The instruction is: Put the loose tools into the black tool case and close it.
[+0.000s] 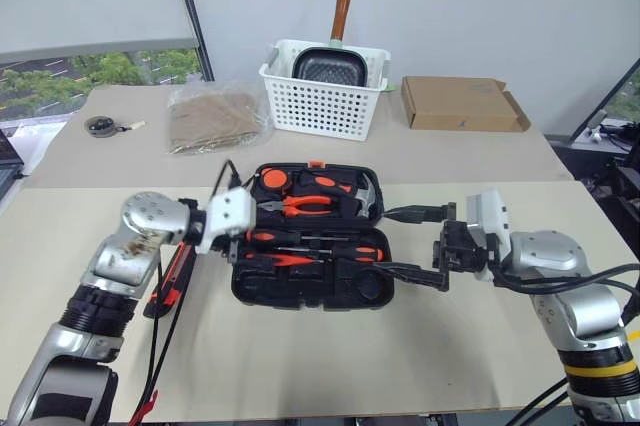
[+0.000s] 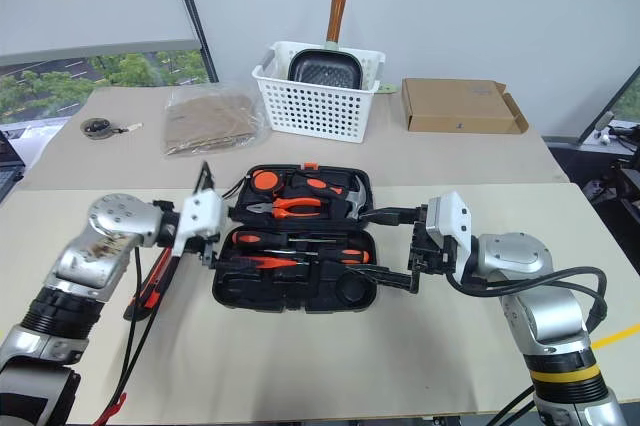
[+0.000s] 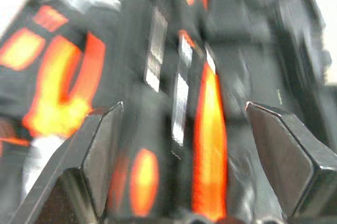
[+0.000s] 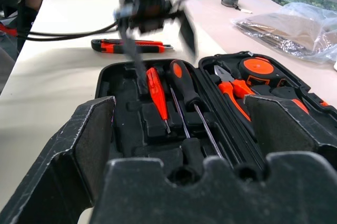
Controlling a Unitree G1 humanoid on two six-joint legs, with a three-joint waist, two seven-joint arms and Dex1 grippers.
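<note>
The black tool case (image 1: pixel 345 291) lies open in the middle of the table. Its near half holds a black-and-orange screwdriver (image 4: pixel 184 83) and a thin red-orange tester screwdriver (image 4: pixel 157 91), side by side in the recesses. An orange-black utility knife (image 4: pixel 131 47) lies loose on the table to the left of the case. My left gripper (image 1: pixel 240 244) hovers open over the case's left end, above the screwdriver handles, with nothing between its fingers (image 3: pixel 100 150). My right gripper (image 1: pixel 385 241) stands open at the case's right end, one finger on each side of the near half.
The far half of the case holds orange-handled pliers (image 1: pixel 300 206) and a chrome-headed hammer (image 1: pixel 365 196). On the back table stand a white slotted basket (image 1: pixel 325 106) with a pan, a flat cardboard box (image 1: pixel 462 104) and a clear plastic bag (image 1: pixel 215 118).
</note>
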